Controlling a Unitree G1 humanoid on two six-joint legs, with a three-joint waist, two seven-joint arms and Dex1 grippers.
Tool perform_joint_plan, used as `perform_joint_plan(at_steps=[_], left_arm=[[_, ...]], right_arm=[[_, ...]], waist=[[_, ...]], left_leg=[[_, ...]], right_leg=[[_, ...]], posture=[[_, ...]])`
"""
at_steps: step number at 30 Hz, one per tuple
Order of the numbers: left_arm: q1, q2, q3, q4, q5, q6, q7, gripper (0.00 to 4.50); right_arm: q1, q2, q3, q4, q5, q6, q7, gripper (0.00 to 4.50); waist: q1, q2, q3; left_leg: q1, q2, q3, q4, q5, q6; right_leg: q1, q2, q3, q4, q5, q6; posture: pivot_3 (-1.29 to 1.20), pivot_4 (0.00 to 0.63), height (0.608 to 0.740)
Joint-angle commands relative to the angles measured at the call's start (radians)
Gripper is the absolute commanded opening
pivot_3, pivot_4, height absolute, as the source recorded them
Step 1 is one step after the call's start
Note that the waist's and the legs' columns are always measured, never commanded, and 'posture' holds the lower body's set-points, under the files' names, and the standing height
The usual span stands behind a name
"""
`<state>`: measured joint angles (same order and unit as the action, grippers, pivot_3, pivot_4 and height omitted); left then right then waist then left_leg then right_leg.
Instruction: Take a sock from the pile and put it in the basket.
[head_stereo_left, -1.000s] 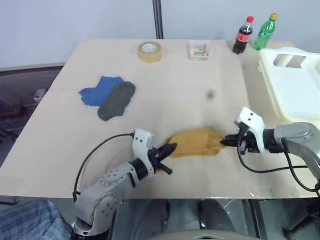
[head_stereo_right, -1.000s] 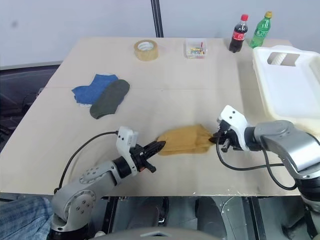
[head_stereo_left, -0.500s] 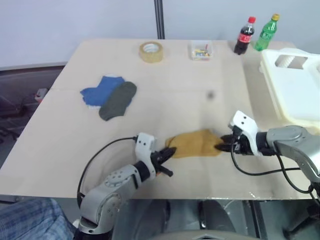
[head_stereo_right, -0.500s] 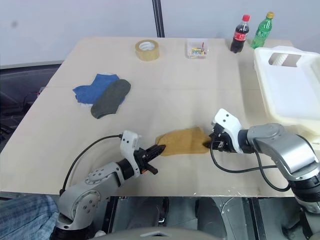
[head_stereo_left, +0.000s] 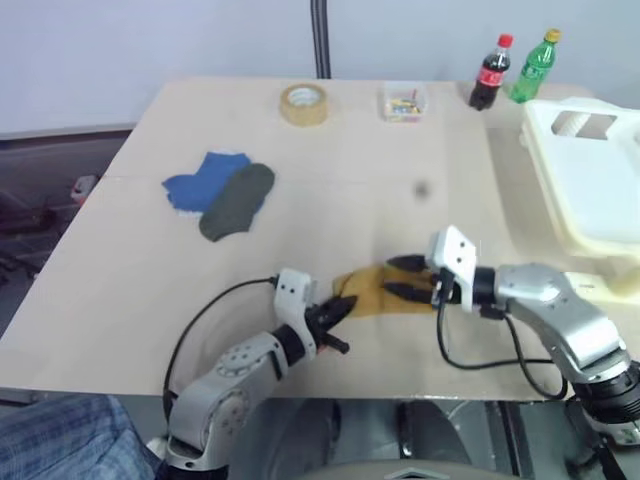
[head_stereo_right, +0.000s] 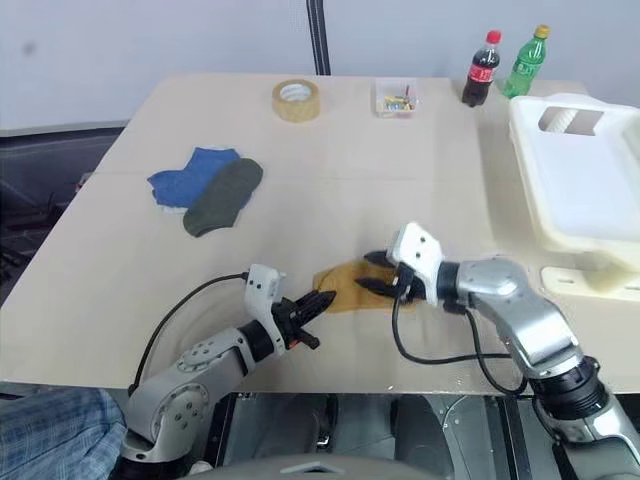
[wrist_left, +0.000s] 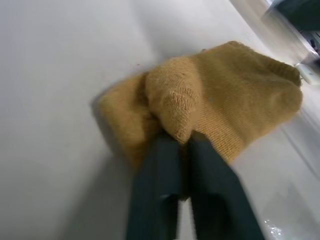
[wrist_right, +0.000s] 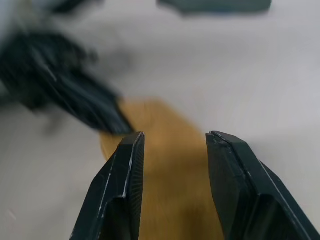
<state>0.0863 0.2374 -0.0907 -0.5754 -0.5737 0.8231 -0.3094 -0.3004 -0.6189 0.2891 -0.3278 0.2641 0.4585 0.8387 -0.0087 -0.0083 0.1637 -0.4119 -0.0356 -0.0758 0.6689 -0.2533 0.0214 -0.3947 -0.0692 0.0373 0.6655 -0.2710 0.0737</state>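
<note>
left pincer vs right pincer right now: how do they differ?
Left pincer has its fingers nearly together, pinching a fold at the edge of the mustard sock. Right pincer stands open above the sock's other end, holding nothing. Left points toward the sock from the robot's left, right from its right. Both have black fingers.

Evenly and softly lit from above, bright without harsh glare. Only faint, short shadows under the arms on the pale table (head_stereo_left: 330, 200). Sharp enough in the head views, with slight bowing toward the edges. Fairly sharp in the left wrist view on the mustard sock (wrist_left: 225, 105), with the near fingers blurred. Blurred background in the right wrist view, with the near fingers (wrist_right: 125, 185) crisp.
</note>
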Motion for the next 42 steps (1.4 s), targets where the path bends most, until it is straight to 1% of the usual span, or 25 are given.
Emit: perform_joint_plan(at_steps=[1,2,3,4,6,8,10,11,16,19,25,27,30,33,36,39,42], left_arm=[[0.012,0.010,-0.001,-0.016,-0.019,-0.015,-0.028,2.21],[0.015,0.013,0.000,-0.013,-0.020,-0.020,-0.034,2.74],[0.018,0.015,0.002,-0.008,-0.022,-0.024,-0.041,2.99],[0.021,0.017,0.004,-0.005,-0.025,-0.027,-0.046,3.61],[0.026,0.033,0.003,0.004,-0.028,-0.037,-0.072,4.42],[0.031,0.044,0.005,0.009,-0.028,-0.045,-0.086,4.42],[0.038,0.057,0.023,0.013,-0.031,-0.061,-0.098,4.42],[0.042,0.065,0.033,0.016,-0.026,-0.074,-0.101,4.42],[0.061,0.075,0.107,0.053,-0.043,-0.113,-0.106,4.42],[0.050,0.051,0.144,0.083,-0.093,-0.075,-0.082,4.42],[0.003,0.102,0.142,0.135,-0.066,-0.002,-0.052,4.42],[-0.029,0.102,0.141,0.157,-0.087,0.055,-0.039,4.42],[-0.091,0.091,0.154,0.198,-0.149,0.206,0.000,4.42],[-0.156,0.088,0.201,0.224,-0.194,0.392,0.074,4.42],[-0.210,0.071,0.231,0.212,-0.239,0.525,0.107,4.42],[-0.247,0.042,0.242,0.208,-0.256,0.593,0.127,4.42],[-0.257,0.021,0.226,0.243,-0.254,0.615,0.120,4.42]], right_arm=[[0.001,-0.037,0.042,0.051,-0.101,-0.102,0.025,2.04],[0.001,-0.039,0.043,0.059,-0.111,-0.079,0.018,2.04],[-0.002,-0.046,0.047,0.065,-0.121,-0.055,0.016,2.04],[-0.005,-0.049,0.049,0.069,-0.129,-0.040,0.017,2.04],[-0.001,-0.058,0.055,0.079,-0.147,-0.040,0.025,2.04],[0.004,-0.059,0.055,0.080,-0.153,-0.030,0.027,2.04],[0.009,-0.059,0.056,0.083,-0.162,-0.030,0.029,2.04],[0.011,-0.059,0.058,0.086,-0.168,-0.035,0.030,2.04],[0.019,-0.053,0.060,0.093,-0.177,-0.043,0.033,2.04],[0.025,-0.051,0.065,0.097,-0.184,-0.051,0.032,2.04],[0.029,-0.044,0.070,0.092,-0.189,-0.053,0.030,2.04],[0.030,-0.041,0.071,0.091,-0.192,-0.051,0.029,2.04],[0.032,-0.032,0.076,0.092,-0.198,-0.051,0.024,2.04],[0.042,-0.015,0.071,0.094,-0.204,-0.050,0.009,2.04],[0.043,0.001,0.080,0.099,-0.218,-0.052,-0.003,2.04],[0.048,0.015,0.085,0.088,-0.221,-0.045,-0.008,2.04],[0.054,0.020,0.084,0.081,-0.227,-0.043,-0.011,2.04]], waist=[[-0.001,0.000,0.000],[-0.002,0.001,0.000],[-0.002,0.001,-0.001],[-0.002,0.001,-0.001],[-0.002,0.002,-0.002],[-0.002,0.002,-0.002],[-0.001,0.002,-0.002],[-0.001,0.002,-0.002],[0.000,0.002,-0.002],[0.000,0.002,-0.003],[-0.001,0.005,-0.008],[-0.001,0.006,-0.009],[0.001,0.007,-0.014],[-0.002,0.008,-0.021],[-0.004,0.008,-0.023],[-0.006,0.007,-0.023],[-0.005,0.008,-0.024]], left_leg=[[0.000,0.000,0.000,0.000,0.000,0.000],[0.000,0.000,0.000,0.000,0.000,0.000],[0.000,0.000,0.000,0.000,0.000,0.000],[0.000,0.001,0.000,0.000,0.000,0.000],[0.002,0.001,0.000,0.000,0.000,0.000],[0.005,0.001,0.000,0.000,-0.001,0.002],[0.014,0.001,0.000,-0.003,-0.002,0.002],[0.016,0.001,0.000,-0.003,-0.002,0.002],[0.016,0.001,-0.001,-0.003,-0.002,0.003],[0.016,0.001,-0.002,-0.003,-0.002,0.003],[0.017,0.001,-0.002,-0.003,-0.002,0.003],[0.017,0.001,-0.002,-0.003,-0.002,0.003],[0.018,0.001,-0.003,-0.003,-0.002,0.003],[0.019,0.000,-0.003,-0.003,-0.002,0.003],[0.023,0.000,-0.003,-0.003,-0.002,0.003],[0.033,0.000,-0.002,-0.007,-0.002,0.003],[0.034,0.000,-0.002,-0.008,-0.002,0.002]], right_leg=[[0.000,0.000,0.000,0.000,0.000,0.000],[0.000,0.000,0.000,0.000,0.000,0.000],[0.000,0.000,0.000,0.000,0.000,0.000],[0.000,0.000,0.000,0.000,0.000,0.000],[0.002,0.000,0.000,0.000,0.000,0.000],[0.004,0.000,0.000,0.000,0.000,0.000],[0.014,0.000,0.000,-0.003,0.000,-0.001],[0.017,0.000,-0.001,-0.004,0.000,-0.001],[0.017,-0.001,-0.001,-0.004,0.000,-0.001],[0.017,-0.001,-0.001,-0.004,0.000,-0.001],[0.017,-0.001,-0.002,-0.004,0.000,-0.001],[0.017,-0.001,-0.002,-0.004,0.000,-0.001],[0.018,-0.001,-0.003,-0.004,0.000,0.000],[0.019,0.000,-0.003,-0.003,0.000,0.000],[0.023,0.001,-0.003,-0.003,-0.001,0.000],[0.032,0.000,-0.002,-0.006,-0.001,0.000],[0.033,0.000,-0.003,-0.006,-0.001,0.000]], posture=[[0.00,0.150,0.738],[0.00,0.150,0.738],[0.00,0.150,0.738],[0.00,0.150,0.738],[0.00,0.150,0.738],[0.00,0.150,0.738],[0.00,0.150,0.738],[0.00,0.150,0.738],[0.00,0.150,0.738],[0.00,0.150,0.738],[0.00,0.150,0.738],[0.00,0.150,0.738],[0.00,0.150,0.738],[0.00,0.150,0.738],[0.00,0.150,0.738],[0.00,0.150,0.738],[0.00,0.150,0.738]])
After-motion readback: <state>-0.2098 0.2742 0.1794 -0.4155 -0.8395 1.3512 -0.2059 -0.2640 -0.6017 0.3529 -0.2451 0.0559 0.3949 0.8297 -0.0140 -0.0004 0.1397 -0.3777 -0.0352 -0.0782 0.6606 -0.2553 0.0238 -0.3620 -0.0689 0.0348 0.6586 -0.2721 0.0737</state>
